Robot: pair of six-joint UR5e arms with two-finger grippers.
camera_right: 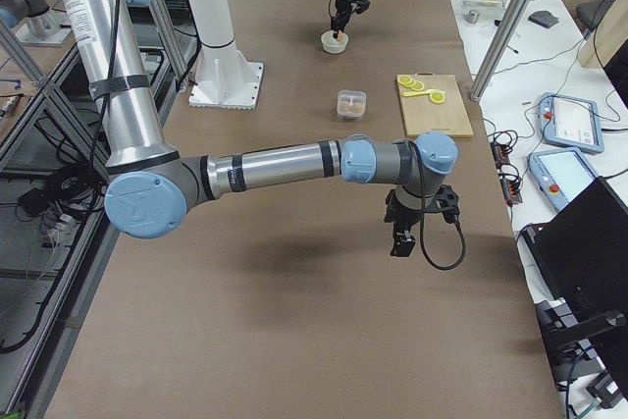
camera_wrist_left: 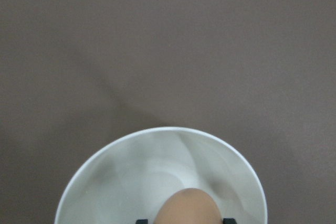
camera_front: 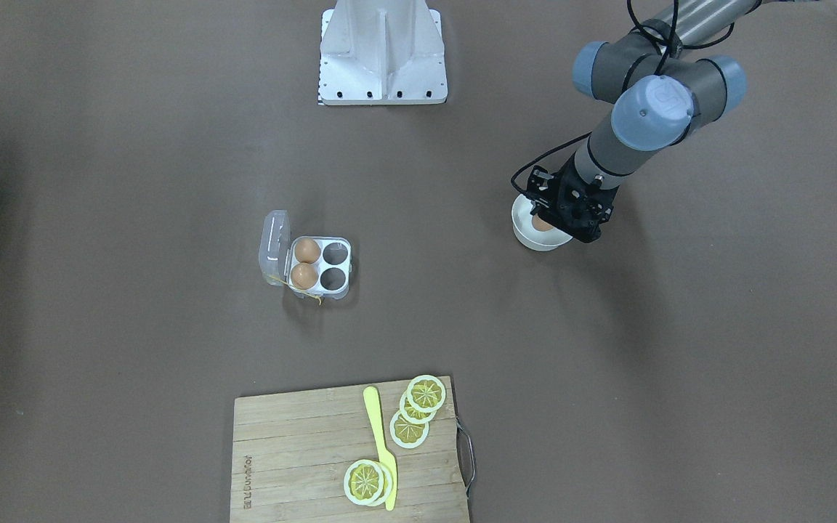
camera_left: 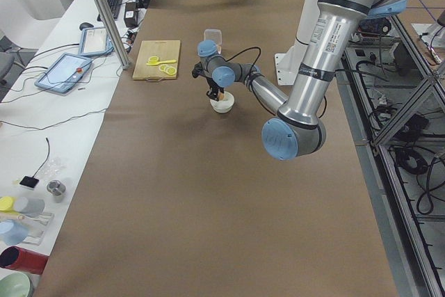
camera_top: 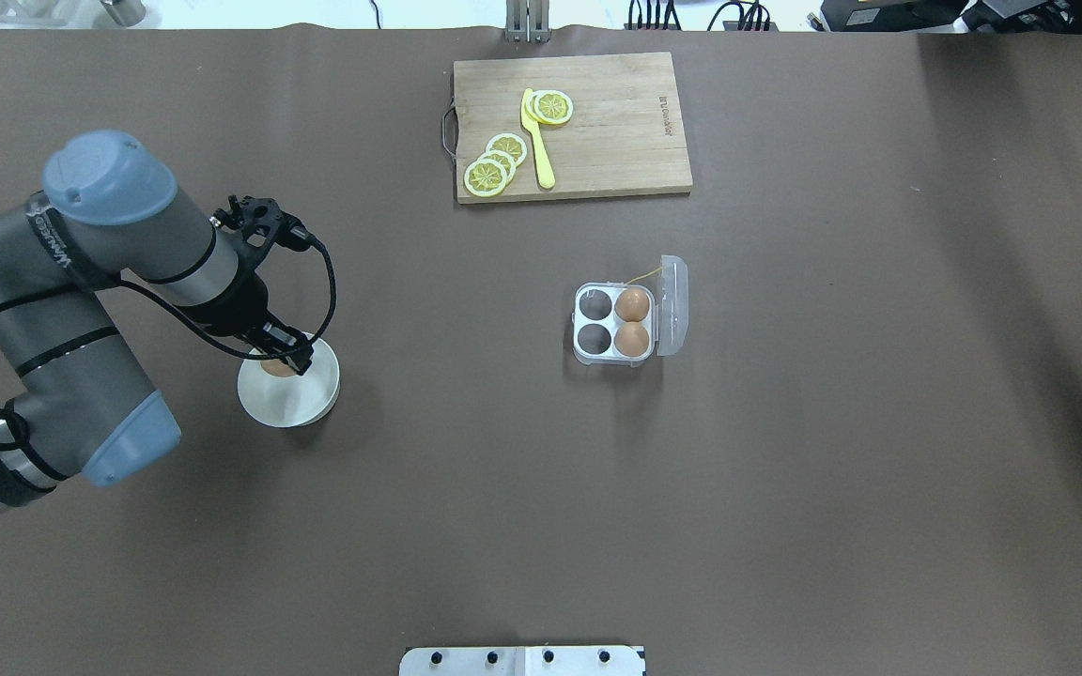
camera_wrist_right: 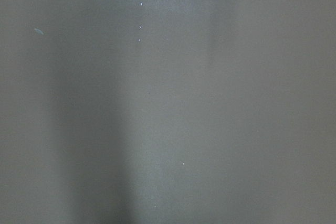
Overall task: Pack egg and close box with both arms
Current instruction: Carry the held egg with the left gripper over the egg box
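The egg [camera_wrist_left: 188, 208] is light brown and lies low in the round white bowl [camera_top: 292, 406], between the fingertips of my left gripper [camera_top: 284, 355]. The gripper reaches down into the bowl and is shut on the egg; it also shows in the front view [camera_front: 542, 224]. The box [camera_top: 616, 324] stands mid-table with its clear lid [camera_top: 672, 305] open. It holds two brown eggs [camera_top: 633, 303] in the cells beside the lid, and the other two cells are empty. My right gripper [camera_right: 402, 235] hangs over bare table far from the box; I cannot tell whether it is open or shut.
A wooden cutting board [camera_top: 616, 131] with lemon slices [camera_top: 494, 167] and a yellow knife [camera_top: 537, 141] lies at the far edge. The white metal stand [camera_front: 382, 51] is at the robot's side. Brown table lies between bowl and box.
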